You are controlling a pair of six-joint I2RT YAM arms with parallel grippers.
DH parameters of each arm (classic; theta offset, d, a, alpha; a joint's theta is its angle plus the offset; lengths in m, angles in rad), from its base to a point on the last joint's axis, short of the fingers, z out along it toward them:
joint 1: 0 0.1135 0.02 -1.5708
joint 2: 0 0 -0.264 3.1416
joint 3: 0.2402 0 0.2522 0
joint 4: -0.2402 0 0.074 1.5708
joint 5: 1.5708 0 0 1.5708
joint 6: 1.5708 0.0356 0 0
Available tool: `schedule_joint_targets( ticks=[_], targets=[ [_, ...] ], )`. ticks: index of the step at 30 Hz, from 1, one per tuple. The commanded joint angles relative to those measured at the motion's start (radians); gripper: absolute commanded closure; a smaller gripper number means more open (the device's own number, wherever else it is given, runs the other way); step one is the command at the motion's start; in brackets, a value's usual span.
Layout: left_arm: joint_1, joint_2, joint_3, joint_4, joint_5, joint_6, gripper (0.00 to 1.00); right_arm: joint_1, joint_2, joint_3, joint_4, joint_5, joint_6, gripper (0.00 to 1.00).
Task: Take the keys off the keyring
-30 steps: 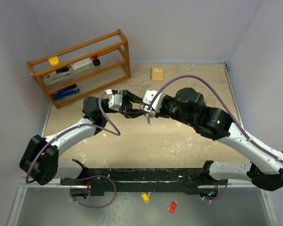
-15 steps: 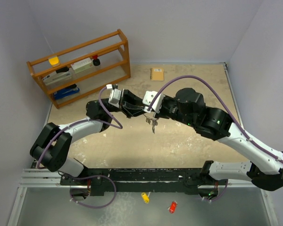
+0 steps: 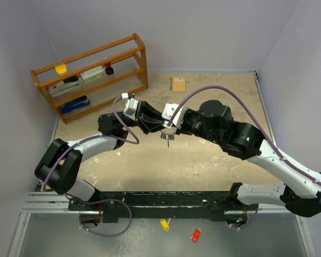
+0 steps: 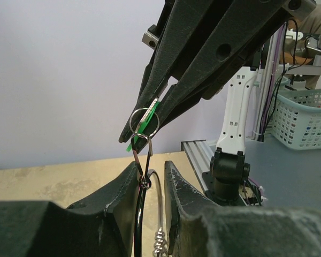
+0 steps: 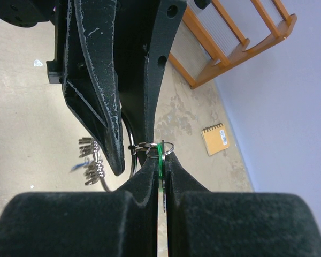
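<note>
Left pincer [image 4: 151, 167] part open around the keyring [image 4: 161, 201], the thin silver wire loop between its fingers, held up well above the bench [image 3: 203, 166]. Right pincer [image 5: 161, 161] just beside it, tips nearly touching, pinching the green-tag key [image 5: 160, 156] flat between both fingers. Its small split ring [image 5: 169, 146] pokes out past the tips and is hooked onto the keyring. Metal bits [image 5: 91, 160] dangling below. Possibly a blue tag among them, too small to confirm.

Risks, as judged from here:
- Could lose the green-tag key: thin slick plastic, little contact area. Likely slip from pulling before working the split ring off the wire.
- Could drag the keyring out of the left pincer or bend the wire; fingers not closed on the thin loop.
- Could clash fingertips; almost no clearance between the two.
- After any drop: everything flat on the bench, awkward regrasp.

Writing, left to right:
- Wooden rack [image 3: 91, 75]: labelled boxes on the shelves, text too small to read.
- Notebook [image 3: 177, 84]: pale sticker on the cover, unreadable.
- Yellow tag [image 3: 164, 224] and red tag [image 3: 196, 235] by the near rail: no legible marks.
- No brand seen on either arm.
</note>
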Motion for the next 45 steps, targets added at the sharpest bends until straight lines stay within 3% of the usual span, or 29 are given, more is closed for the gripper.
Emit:
schedule_joint_targets(
  ticks=[1, 10, 16, 26, 35, 45],
  targets=[
    [0.010, -0.018, 0.040, 0.196, -0.035, -0.022, 0.78, 0.001, -0.034, 0.022, 0.057, 0.000, -0.009, 1.00],
    [0.013, -0.030, 0.062, 0.093, -0.064, 0.031, 0.77, 0.001, -0.030, 0.022, 0.060, -0.003, -0.009, 1.00],
    [0.013, -0.030, 0.058, 0.038, -0.063, 0.070, 0.86, 0.001, -0.029, 0.022, 0.063, 0.001, -0.008, 1.00],
    [0.013, -0.041, 0.041, 0.017, -0.049, 0.089, 0.71, 0.001, -0.031, 0.020, 0.067, 0.010, -0.008, 1.00],
    [0.013, -0.038, 0.038, 0.018, -0.044, 0.089, 0.68, 0.001, -0.033, 0.011, 0.073, 0.021, -0.007, 1.00],
    [0.013, -0.017, 0.039, 0.011, -0.040, 0.092, 0.71, 0.001, -0.034, 0.011, 0.080, 0.020, -0.009, 1.00]
  ],
)
